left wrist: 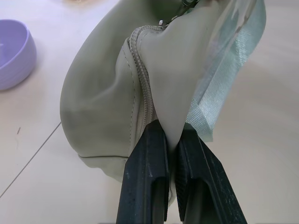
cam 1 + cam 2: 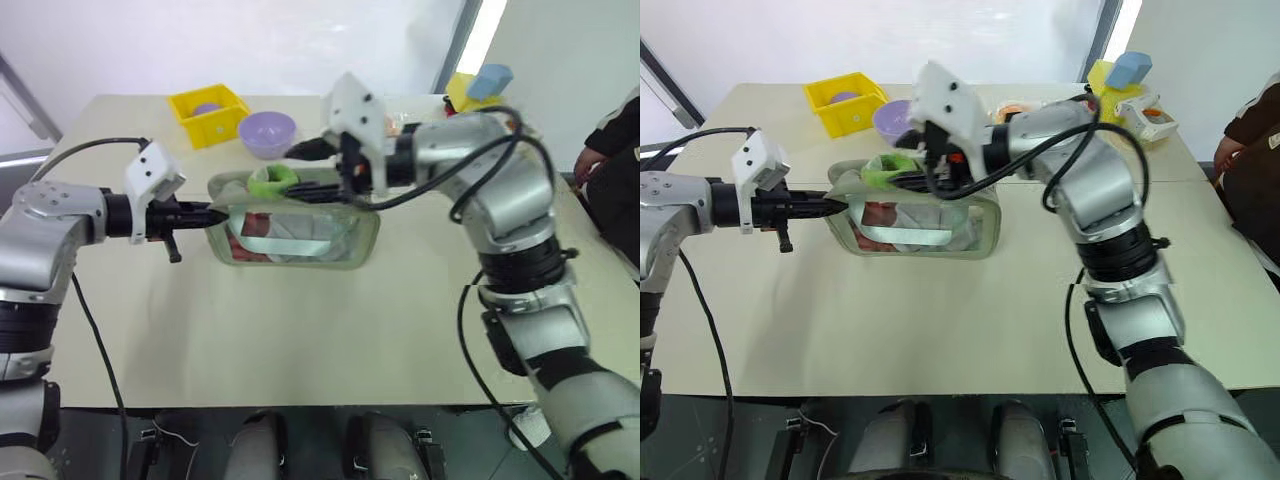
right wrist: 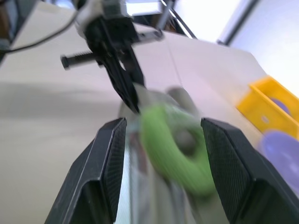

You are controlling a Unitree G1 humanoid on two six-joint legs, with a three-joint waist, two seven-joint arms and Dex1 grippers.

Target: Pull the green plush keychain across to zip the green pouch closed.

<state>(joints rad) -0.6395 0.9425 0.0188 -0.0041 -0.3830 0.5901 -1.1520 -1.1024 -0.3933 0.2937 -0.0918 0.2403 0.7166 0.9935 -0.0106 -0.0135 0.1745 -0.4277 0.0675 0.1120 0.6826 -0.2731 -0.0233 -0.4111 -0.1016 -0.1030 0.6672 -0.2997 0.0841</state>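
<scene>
The bench (image 2: 300, 330) is big and pale. The green pouch (image 2: 300, 235) stands on it between the two tools. The left tool (image 2: 213, 212) is pinched tight on the end of the pouch, right by the zipper, and holds it steady. The right tool (image 3: 161, 154) is at the top of the pouch with its fingers spread apart. The green plush keychain (image 2: 272, 178) sits between those fingers, at the top of the pouch near the left tool's end. The fingers do not squeeze it yet.

What could go wrong? The fuzzy ring is soft and small, so it may slip out when the right tool closes or pulls. If the pull is too hard, the pouch may slide out of the left tool or tip over.

A purple bowl (image 2: 267, 133) and a yellow bin (image 2: 208, 114) sit just behind the right tool. More small things lie further off. Nothing blocks the way along the zipper.
</scene>
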